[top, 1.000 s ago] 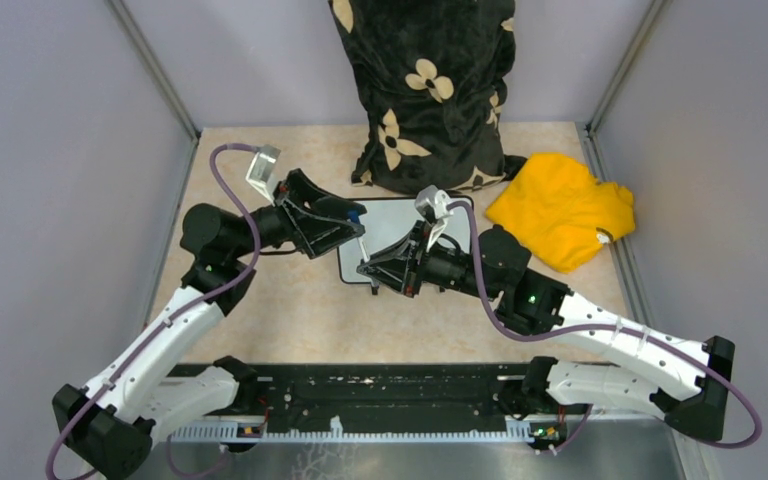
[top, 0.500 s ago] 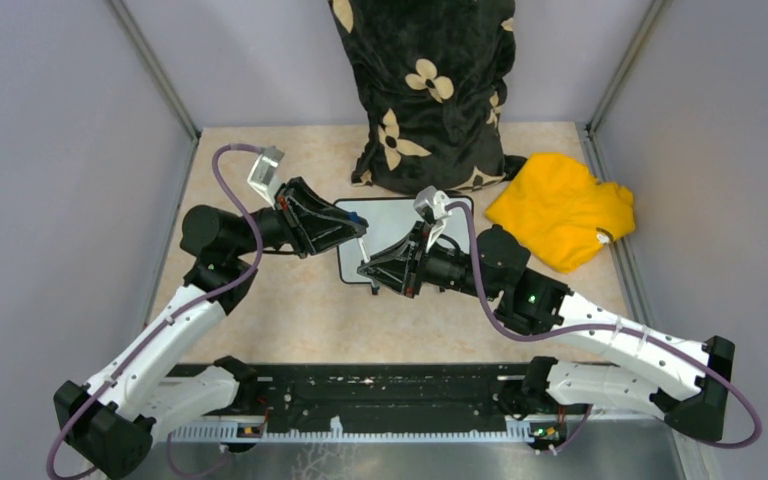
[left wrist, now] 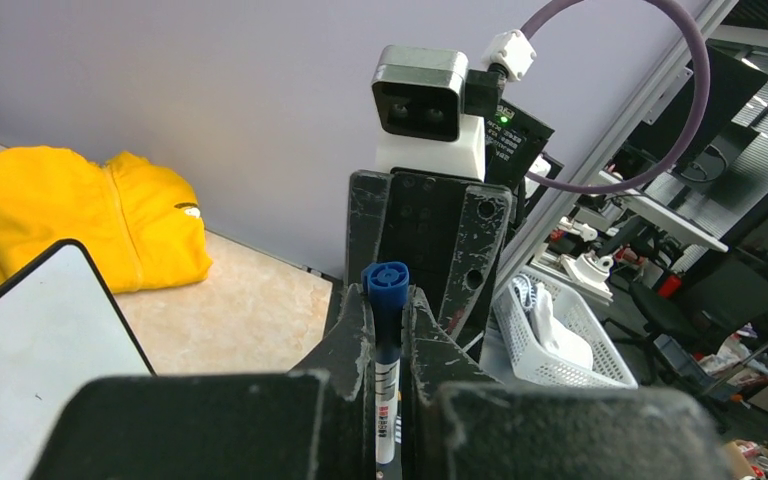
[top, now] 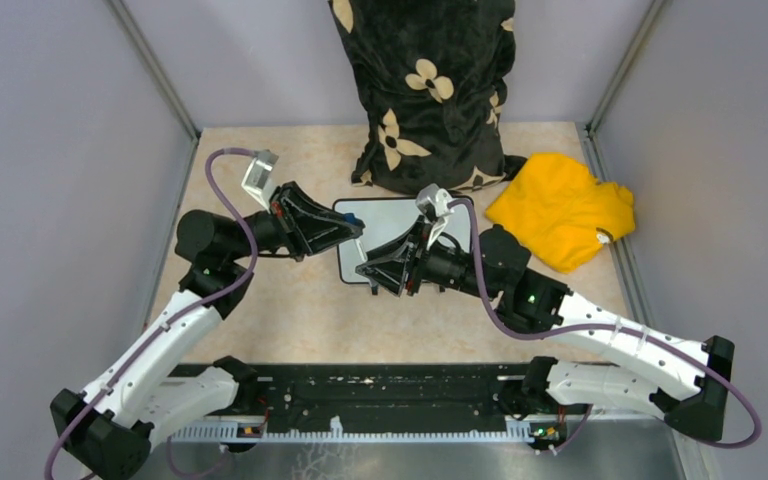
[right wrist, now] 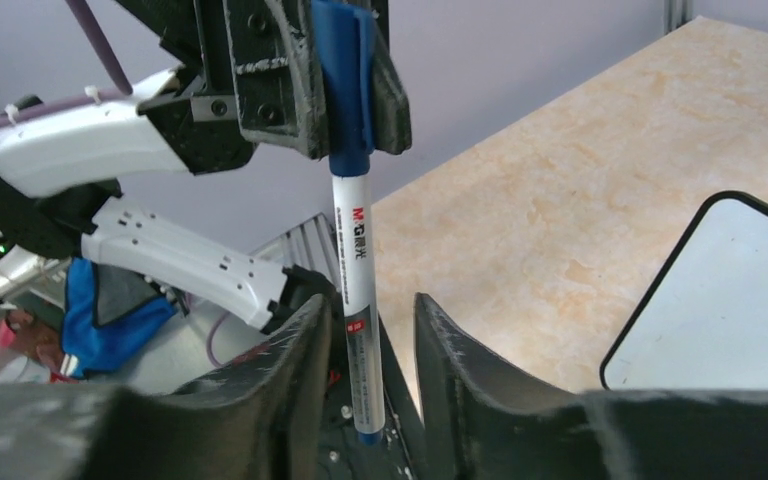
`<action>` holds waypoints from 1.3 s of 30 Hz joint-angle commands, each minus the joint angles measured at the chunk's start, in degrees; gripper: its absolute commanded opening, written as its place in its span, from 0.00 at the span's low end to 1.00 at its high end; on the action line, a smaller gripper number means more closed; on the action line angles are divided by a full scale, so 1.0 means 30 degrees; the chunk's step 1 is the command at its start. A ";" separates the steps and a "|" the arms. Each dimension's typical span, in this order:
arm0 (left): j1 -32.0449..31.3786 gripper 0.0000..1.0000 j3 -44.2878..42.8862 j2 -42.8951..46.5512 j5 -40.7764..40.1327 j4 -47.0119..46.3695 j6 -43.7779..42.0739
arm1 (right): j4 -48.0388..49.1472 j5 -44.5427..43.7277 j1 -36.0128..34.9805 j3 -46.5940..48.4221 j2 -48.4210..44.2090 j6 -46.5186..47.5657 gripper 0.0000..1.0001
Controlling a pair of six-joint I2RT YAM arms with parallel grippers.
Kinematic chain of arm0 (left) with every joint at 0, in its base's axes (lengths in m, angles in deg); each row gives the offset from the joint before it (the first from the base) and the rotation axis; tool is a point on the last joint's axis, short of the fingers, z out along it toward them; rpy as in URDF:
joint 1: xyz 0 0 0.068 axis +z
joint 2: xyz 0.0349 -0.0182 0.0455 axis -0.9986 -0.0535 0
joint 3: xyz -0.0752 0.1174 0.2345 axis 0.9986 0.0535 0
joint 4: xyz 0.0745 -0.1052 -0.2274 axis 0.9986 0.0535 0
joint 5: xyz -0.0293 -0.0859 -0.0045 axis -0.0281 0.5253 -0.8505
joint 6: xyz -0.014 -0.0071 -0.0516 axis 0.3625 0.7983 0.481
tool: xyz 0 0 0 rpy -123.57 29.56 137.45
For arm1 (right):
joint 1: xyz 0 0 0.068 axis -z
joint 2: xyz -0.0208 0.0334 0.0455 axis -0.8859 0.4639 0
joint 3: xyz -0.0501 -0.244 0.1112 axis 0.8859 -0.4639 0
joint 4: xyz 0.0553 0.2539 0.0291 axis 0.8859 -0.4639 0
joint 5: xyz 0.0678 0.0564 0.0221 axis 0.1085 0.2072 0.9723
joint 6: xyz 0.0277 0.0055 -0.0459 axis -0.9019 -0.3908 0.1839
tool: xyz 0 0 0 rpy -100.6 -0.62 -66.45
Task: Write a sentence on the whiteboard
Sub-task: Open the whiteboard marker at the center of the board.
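At the near side of the desk [top: 300, 310], the right claw [right wrist: 370, 320] is seen with its 2 fingers eased apart. The lower end of the marker [right wrist: 353, 250] stands between them, and a clear gap is left on 1 side. 1 second ago that claw was pinched tight on the barrel.

The marker is held upright, its white barrel bridging the 2 claws and its blue cap uppermost. Just beyond it, the left claw [left wrist: 386, 305] is pressed together on the capped upper end, the cap showing above the fingertips. 1 second ago those fingers were spread wide around the cap without gripping it. The left arm has also been drawn slightly toward the near left.

The whiteboard [top: 390, 215] lies flat on the desk below and behind both claws, in the middle of the scene. Its near right part is covered by the right arm. Its far left corner, hidden by the left claw 1 second ago, is now uncovered. The board itself has not been shifted.

To the right of the board, the yellow cloth [top: 560, 210] lies crumpled where it was. At the far edge, the black flowered bag [top: 425, 90] stands unchanged.
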 commanded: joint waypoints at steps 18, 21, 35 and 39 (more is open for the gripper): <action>-0.0006 0.00 0.0655 0.1087 -0.0220 0.0076 -0.0192 | 0.3442 0.0014 0.0079 0.1453 0.1271 -0.1541 0.52; 0.0010 0.00 0.0747 0.1181 -0.0215 0.0112 -0.0217 | 0.3620 0.0039 0.0076 0.1492 0.1397 -0.1565 0.52; 0.0001 0.00 0.0600 0.1299 -0.0249 -0.0210 -0.0064 | 0.4041 0.0329 0.0073 0.1324 0.1622 -0.1737 0.19; 0.0009 0.00 0.0610 0.1413 -0.0795 -0.0808 0.0798 | 0.3855 0.0287 0.0072 0.0869 0.1315 -0.1772 0.00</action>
